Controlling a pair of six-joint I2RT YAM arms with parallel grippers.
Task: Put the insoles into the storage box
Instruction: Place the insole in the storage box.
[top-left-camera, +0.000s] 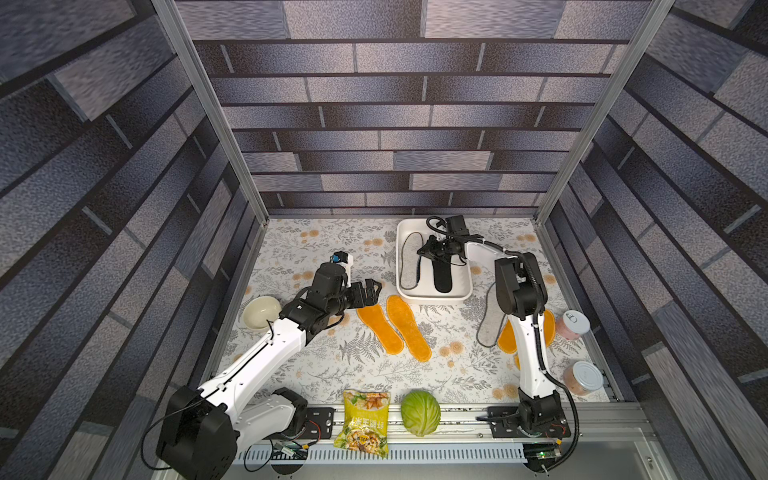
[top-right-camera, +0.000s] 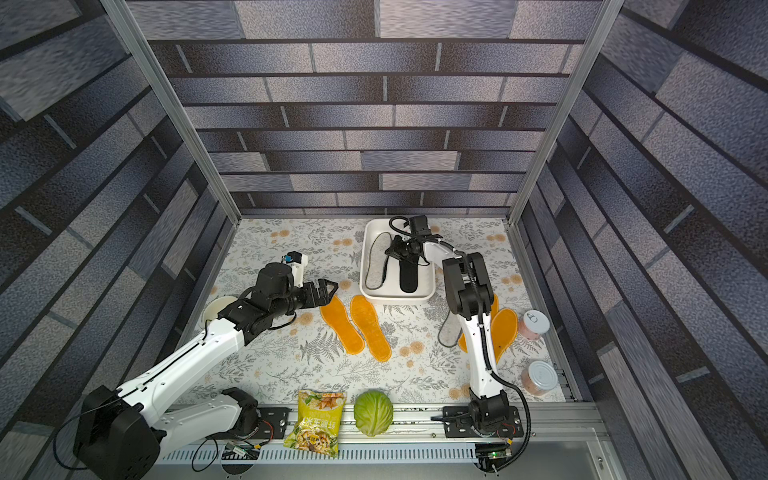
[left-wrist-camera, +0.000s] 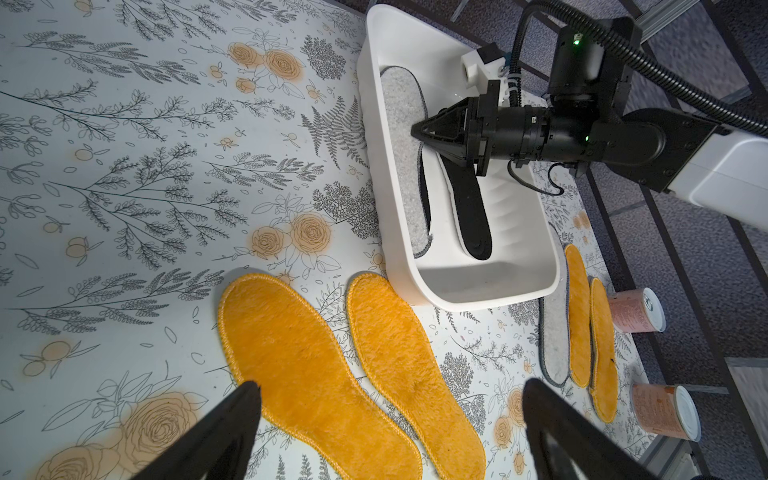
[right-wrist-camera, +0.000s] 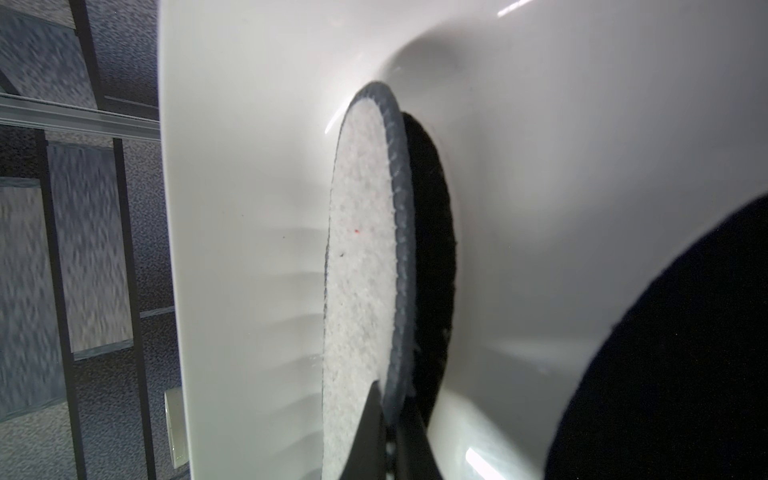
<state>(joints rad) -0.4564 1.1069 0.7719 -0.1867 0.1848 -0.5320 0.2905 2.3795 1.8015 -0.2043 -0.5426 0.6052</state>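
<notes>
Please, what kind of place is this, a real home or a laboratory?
Probably a laboratory robot cell, not a home: aluminium frame posts edge printed brick-pattern wall panels, and the left arm and right arm are mounted on a metal rail.

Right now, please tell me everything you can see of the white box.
The white box is a glossy plastic tub, rectangular with rounded corners, low walls and shallow ribs inside. It stands upright at the far side of the flowered table. Inside, a grey insole lies tilted along one long wall and a black insole lies on the floor. The right gripper reaches in, shut on the grey insole's dark edge.
</notes>
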